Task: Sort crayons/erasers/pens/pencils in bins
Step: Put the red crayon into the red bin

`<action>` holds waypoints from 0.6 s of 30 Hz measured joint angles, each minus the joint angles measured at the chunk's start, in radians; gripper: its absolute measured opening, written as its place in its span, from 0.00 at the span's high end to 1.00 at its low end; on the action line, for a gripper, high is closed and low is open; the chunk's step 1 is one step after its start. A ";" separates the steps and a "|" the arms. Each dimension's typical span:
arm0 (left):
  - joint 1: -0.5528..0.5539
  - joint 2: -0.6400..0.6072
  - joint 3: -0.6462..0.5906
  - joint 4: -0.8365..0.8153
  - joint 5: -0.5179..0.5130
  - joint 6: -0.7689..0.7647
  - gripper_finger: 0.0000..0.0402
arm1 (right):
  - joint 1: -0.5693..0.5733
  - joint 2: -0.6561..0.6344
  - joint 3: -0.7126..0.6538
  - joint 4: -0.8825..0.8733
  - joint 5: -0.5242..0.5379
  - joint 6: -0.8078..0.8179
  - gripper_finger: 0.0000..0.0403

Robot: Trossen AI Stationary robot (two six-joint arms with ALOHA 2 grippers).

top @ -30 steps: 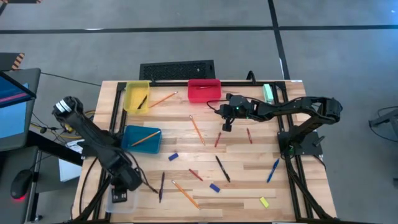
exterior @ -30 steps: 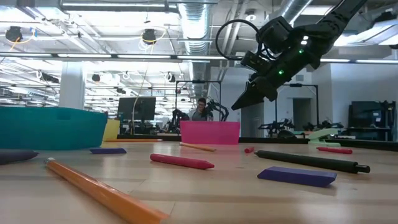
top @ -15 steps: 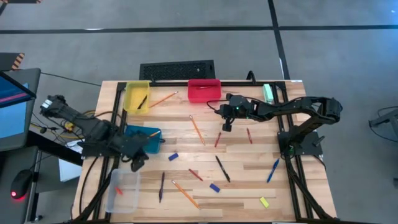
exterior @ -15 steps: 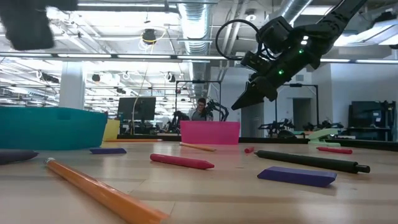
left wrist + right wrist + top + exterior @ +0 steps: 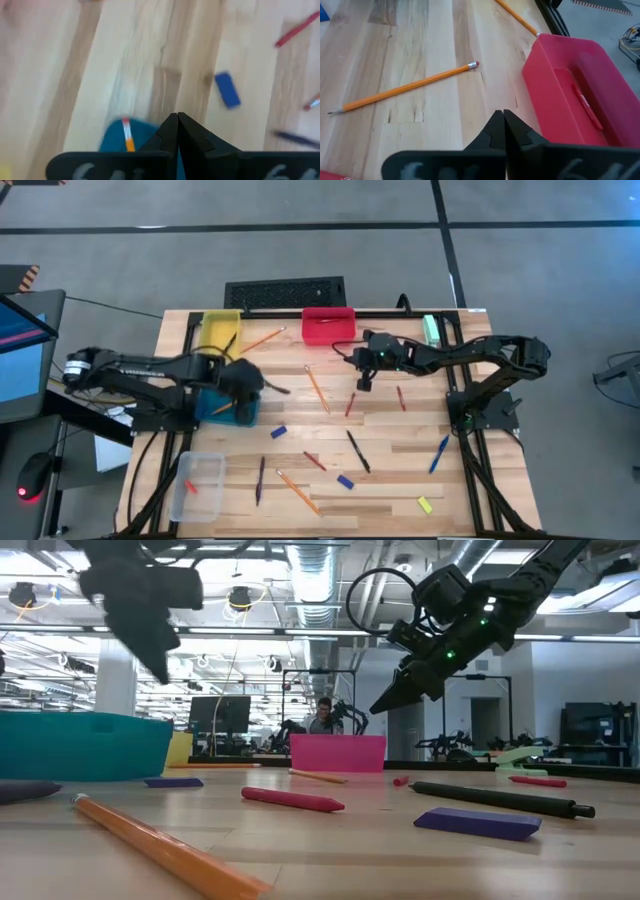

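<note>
My left gripper (image 5: 278, 389) hangs shut and empty above the right end of the teal bin (image 5: 222, 408), which holds an orange pencil (image 5: 128, 141). A blue eraser (image 5: 227, 90) lies on the table beyond its fingers. My right gripper (image 5: 365, 383) hovers shut and empty over the far middle of the table, near the red bin (image 5: 580, 90), which has a red crayon (image 5: 585, 106) inside. A pencil (image 5: 405, 87) lies on the wood in front of it. The yellow bin (image 5: 220, 336) stands at the far left, the clear bin (image 5: 197, 485) at the near left.
Pencils (image 5: 317, 388), crayons (image 5: 350, 404), pens (image 5: 357, 450) and erasers (image 5: 345, 481) lie scattered over the table's middle and near half. A small red piece (image 5: 190, 487) lies in the clear bin. A green object (image 5: 431, 330) sits at the far right.
My left gripper has swung up from the clear bin at the near left corner toward the far and right, and now hangs over the teal bin; its wrist has turned on the way. The clear bin, covered before, now shows a red piece inside.
</note>
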 joint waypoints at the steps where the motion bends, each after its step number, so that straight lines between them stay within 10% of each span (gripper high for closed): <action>1: 0.019 0.000 0.000 0.012 0.017 0.033 1.00 | 0.001 0.000 0.000 0.000 0.000 0.000 0.99; 18: 0.115 0.116 0.000 -0.131 -0.054 0.209 1.00 | 0.000 0.000 0.000 0.000 0.000 0.000 0.99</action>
